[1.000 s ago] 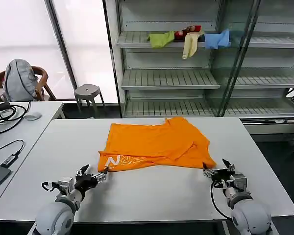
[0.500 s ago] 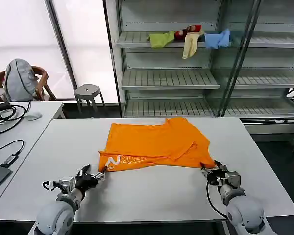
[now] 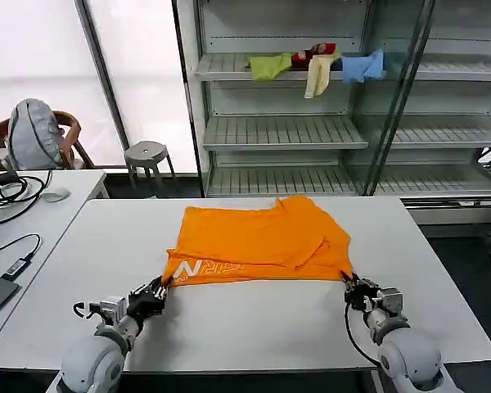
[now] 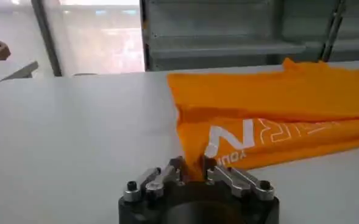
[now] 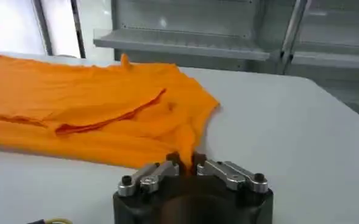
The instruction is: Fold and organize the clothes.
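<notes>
Head view, T-shirt: the orange T-shirt (image 3: 258, 246) is lying partly folded at the centre of the frame on the white table (image 3: 254, 323), its white lettering facing up along the near hem at lower left of the cloth.
Head view, left hand: the left hand (image 3: 159, 290) is sitting at lower left, fingers pinching the T-shirt's near left corner.
Head view, right hand: the right hand (image 3: 351, 287) is sitting at lower right, fingers closing on the near right corner.
Head view, surroundings: a shelf rack (image 3: 344, 98) is standing behind the table across the upper frame, with small cloths (image 3: 315, 64) draped on an upper shelf; a stool (image 3: 146, 155) is standing at upper left; a second desk (image 3: 24, 221) with cables is lying along the left edge.
Head view, open room: bare tabletop is stretching in front of the T-shirt and to either side, out to the table's edges.
Left wrist view: the left hand (image 4: 192, 170) is gripping the lettered hem at bottom centre; bare table is spreading left.
Right wrist view: the right hand (image 5: 187, 161) is gripping a bunched corner at bottom centre; bare table is spreading right.
</notes>
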